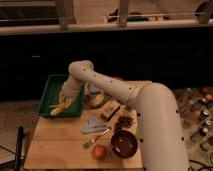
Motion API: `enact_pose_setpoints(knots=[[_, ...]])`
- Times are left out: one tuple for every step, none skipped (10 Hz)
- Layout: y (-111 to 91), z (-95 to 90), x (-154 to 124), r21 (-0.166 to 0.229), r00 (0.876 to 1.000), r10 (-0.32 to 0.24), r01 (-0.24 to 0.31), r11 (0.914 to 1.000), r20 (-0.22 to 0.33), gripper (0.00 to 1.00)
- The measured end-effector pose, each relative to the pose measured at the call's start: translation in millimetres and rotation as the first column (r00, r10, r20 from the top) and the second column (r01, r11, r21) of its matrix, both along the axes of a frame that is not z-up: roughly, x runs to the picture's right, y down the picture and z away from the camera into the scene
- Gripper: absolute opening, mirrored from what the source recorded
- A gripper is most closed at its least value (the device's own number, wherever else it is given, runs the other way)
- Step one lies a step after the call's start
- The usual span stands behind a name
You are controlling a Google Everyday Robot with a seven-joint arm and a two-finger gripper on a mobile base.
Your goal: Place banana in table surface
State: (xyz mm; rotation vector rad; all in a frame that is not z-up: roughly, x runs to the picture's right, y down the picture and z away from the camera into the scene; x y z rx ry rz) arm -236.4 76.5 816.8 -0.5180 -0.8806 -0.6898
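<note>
The banana (57, 108), pale yellow and slightly curved, lies low in the green tray (50, 90) at the table's back left. My gripper (64, 101) reaches down into the tray at the end of the white arm and is shut on the banana, which sticks out to the lower left of it. Whether the banana rests on the tray floor or hangs just above it, I cannot tell. The table surface (55, 145) is light tan wood and spreads in front of the tray.
On the table lie a grey cloth (92, 125), a fork (98, 137), an orange-red fruit (99, 151), a dark bowl (124, 143), a small box (111, 111) and a dark cluster (125, 121). The arm's white body covers the table's right side.
</note>
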Motion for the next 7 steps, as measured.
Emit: enact_pose_setpoints(knots=[[-0.3,0.0,-0.9,-0.002,1.0,-0.006,0.006,1.0,0.002,0.0],[0.1,-1.2,-1.8,0.0,1.0,-0.012,0.012,0.9999,0.005,0.0],[0.5,-2.3,-2.1,0.003,1.0,-0.019,0.019,0.9998,0.008,0.0],[1.1,-3.4,-2.1,0.005,1.0,-0.028,0.028,0.9996,0.012,0.0],[2.2,-4.8,-2.4,0.006,0.999,-0.038,0.038,0.9993,0.017,0.0],[5.5,-6.9,-5.0,0.006,0.998,-0.054,0.054,0.9985,0.026,0.0],[7.6,-9.4,-7.8,0.007,0.997,-0.066,0.066,0.9978,0.035,0.0]])
